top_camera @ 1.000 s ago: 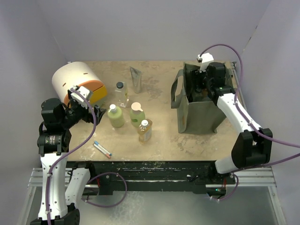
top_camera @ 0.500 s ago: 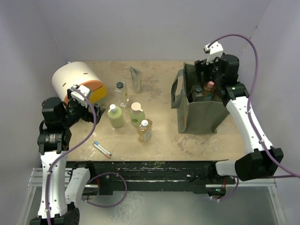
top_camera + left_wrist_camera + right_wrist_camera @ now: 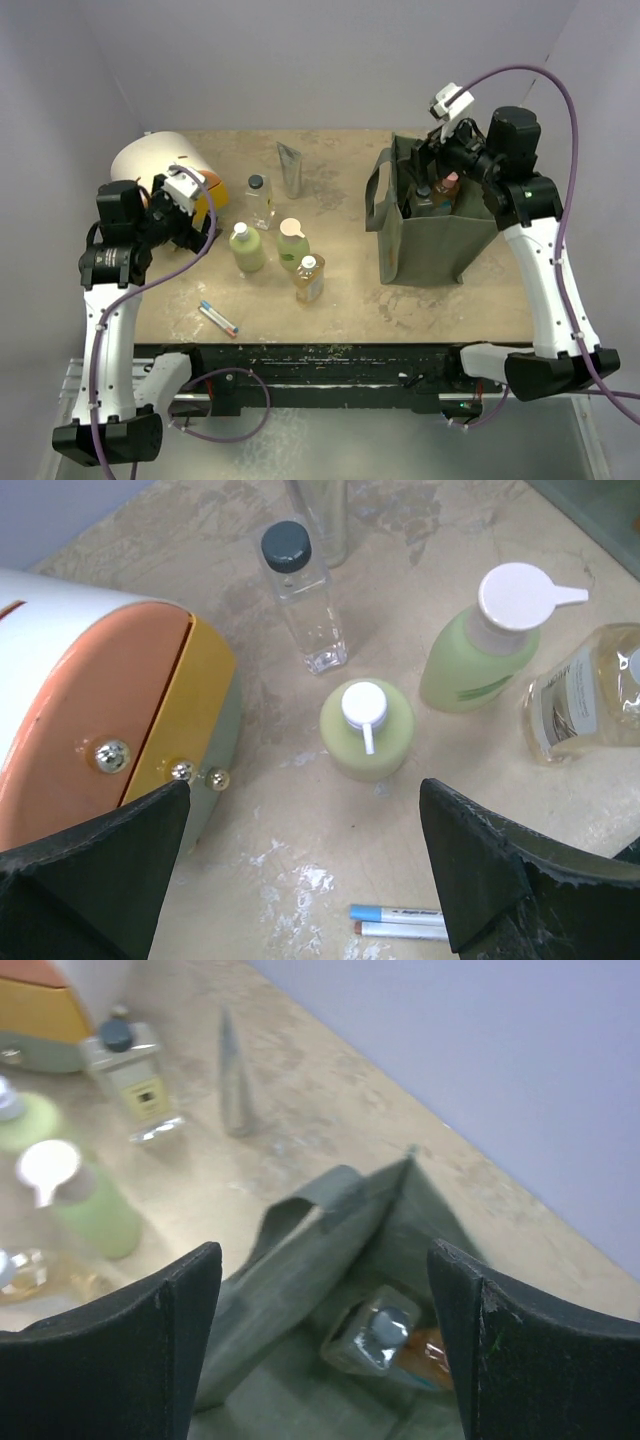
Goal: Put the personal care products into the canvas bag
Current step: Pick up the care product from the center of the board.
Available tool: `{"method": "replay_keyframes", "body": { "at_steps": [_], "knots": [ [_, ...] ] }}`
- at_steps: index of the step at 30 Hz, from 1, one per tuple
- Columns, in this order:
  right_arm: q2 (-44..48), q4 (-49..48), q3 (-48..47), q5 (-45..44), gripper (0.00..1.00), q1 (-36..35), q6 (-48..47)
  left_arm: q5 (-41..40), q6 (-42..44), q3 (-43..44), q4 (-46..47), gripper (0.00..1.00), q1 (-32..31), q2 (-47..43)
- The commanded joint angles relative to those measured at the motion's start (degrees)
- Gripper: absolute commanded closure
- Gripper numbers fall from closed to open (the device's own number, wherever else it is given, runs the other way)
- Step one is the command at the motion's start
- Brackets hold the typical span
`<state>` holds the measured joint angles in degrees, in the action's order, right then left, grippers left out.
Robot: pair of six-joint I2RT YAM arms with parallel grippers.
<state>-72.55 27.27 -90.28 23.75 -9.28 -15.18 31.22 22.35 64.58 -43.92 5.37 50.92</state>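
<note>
Hovering over the canvas bag (image 3: 430,245) near its far rim, the right end effector (image 3: 320,1255) is released and empty; two bottles (image 3: 447,183) stand inside. The left end effector (image 3: 300,795) gapes above four bottles (image 3: 293,243) mid-bench (image 3: 350,300), with the domed box (image 3: 90,700) close beside.

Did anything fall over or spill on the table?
Nothing spilled. The clear bottle, round green bottle, tall green bottle, amber bottle and silver tube all stand upright, and so does the canvas bag. Only the two pens lie flat, near the front edge of the table.
</note>
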Motion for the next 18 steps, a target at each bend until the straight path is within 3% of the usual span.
{"method": "replay_keyframes", "body": {
  "at_steps": [1,8,14,18],
  "knots": [
    [4.09,5.29,-3.05,13.68,0.15,-1.18,-4.37,-1.35,6.69,1.90,-2.38,0.01,-3.18,1.90],
    [8.26,10.58,-1.17,22.04,0.16,-4.35,-11.22,-3.55,8.75,4.73,0.32,0.01,-18.01,8.63],
    [8.41,13.46,0.00,21.60,0.15,-12.11,-17.50,2.17,13.20,6.46,0.78,0.01,-18.64,12.69],
    [4.27,18.01,-2.22,22.43,0.14,-16.07,-23.09,2.83,11.40,4.89,3.56,0.01,-18.60,13.43]
  ]
}}
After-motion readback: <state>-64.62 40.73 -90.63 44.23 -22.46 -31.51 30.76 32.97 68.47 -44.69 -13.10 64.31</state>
